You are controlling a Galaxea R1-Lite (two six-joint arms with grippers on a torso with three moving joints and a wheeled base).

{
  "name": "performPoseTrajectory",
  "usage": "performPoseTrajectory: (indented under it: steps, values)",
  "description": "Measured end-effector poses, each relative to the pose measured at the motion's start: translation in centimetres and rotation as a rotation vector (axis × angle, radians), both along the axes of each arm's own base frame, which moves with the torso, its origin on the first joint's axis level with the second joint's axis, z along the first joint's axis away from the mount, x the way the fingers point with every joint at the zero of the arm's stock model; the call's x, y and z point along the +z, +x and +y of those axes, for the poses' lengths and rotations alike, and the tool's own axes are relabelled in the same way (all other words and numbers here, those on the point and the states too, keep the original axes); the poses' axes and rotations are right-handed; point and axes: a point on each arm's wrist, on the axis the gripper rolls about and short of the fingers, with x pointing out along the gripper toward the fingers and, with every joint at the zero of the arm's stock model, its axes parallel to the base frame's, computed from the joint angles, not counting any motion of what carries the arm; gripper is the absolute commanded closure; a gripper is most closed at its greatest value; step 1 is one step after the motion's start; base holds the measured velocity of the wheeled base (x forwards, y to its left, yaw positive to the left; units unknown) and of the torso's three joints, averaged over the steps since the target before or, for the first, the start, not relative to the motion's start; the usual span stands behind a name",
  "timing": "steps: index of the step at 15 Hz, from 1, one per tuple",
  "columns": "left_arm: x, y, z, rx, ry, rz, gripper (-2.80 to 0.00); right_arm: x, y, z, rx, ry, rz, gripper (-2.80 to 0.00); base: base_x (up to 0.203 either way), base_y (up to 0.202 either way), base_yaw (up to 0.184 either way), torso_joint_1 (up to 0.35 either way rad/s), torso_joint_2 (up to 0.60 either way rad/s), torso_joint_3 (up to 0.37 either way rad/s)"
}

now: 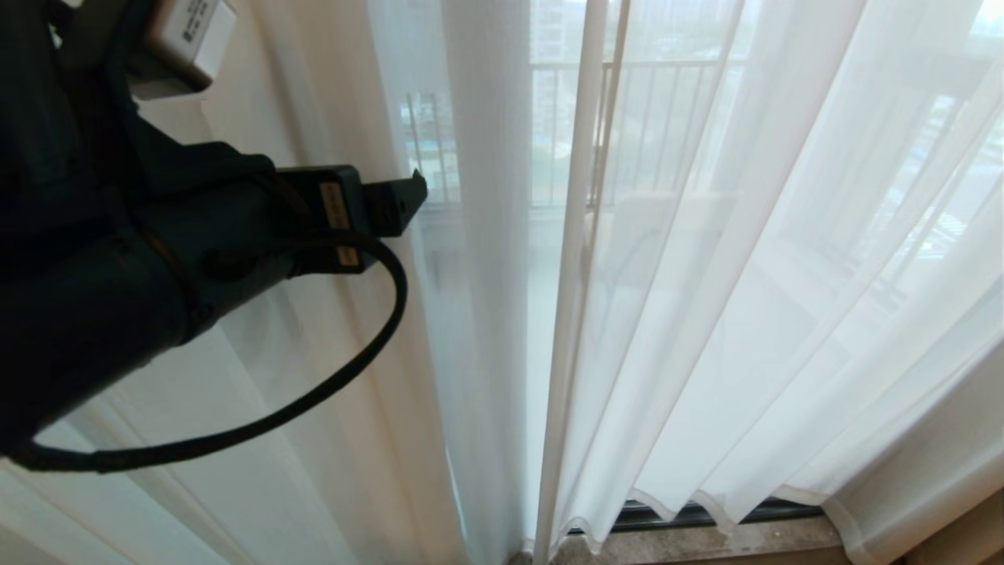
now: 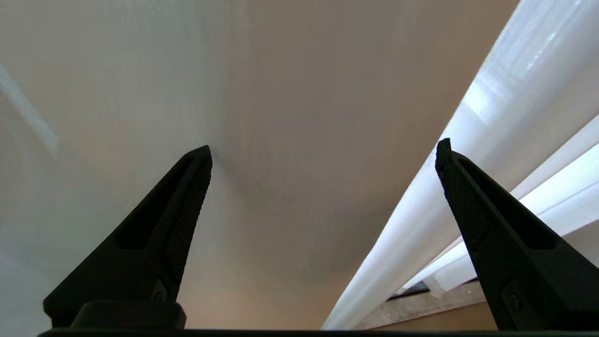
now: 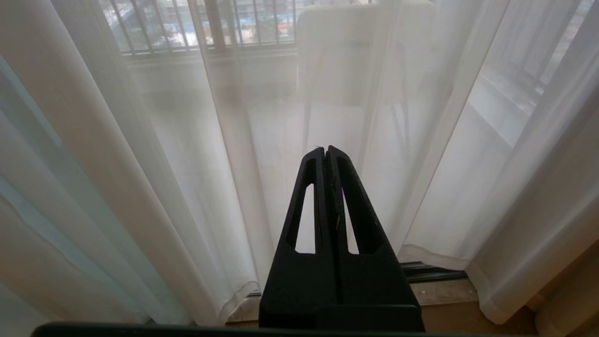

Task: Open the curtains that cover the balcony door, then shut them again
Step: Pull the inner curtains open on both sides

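The curtains (image 1: 706, 275) hang drawn across the balcony door (image 1: 706, 514); the left gripper (image 2: 323, 159) nears them, jaws spread, gripping nothing.

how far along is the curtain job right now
Nothing looks done: the curtains hang drawn across the balcony door, meeting near the middle. In hand: the left gripper, open, is right at the left panel's fabric, gripping nothing. The right gripper is shut and empty. Opening and re-closing remain.

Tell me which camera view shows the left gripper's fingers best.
The left wrist view: the left gripper stands wide open against the curtains, both fingers clear. The head view shows its body side-on, one fingertip showing; the right wrist view shows none of it.
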Motion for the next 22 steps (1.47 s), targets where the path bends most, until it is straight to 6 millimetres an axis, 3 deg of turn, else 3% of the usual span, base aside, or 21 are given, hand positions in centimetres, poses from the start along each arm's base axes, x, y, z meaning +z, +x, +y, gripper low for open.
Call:
performPoseTrajectory:
  steps: [7,22]
  values:
    - [-0.7,1.0,-1.2,0.000,0.006,0.007,-2.80,0.0,0.0,0.0,0.000,0.000,0.000,0.00,0.000,0.000,0.000,0.000,0.00,0.000]
    - [-1.0,1.3,-1.2,0.010,0.025,-0.007,-2.80,0.0,0.0,0.0,0.001,0.000,0.000,0.00,0.000,0.000,0.000,0.000,0.00,0.000]
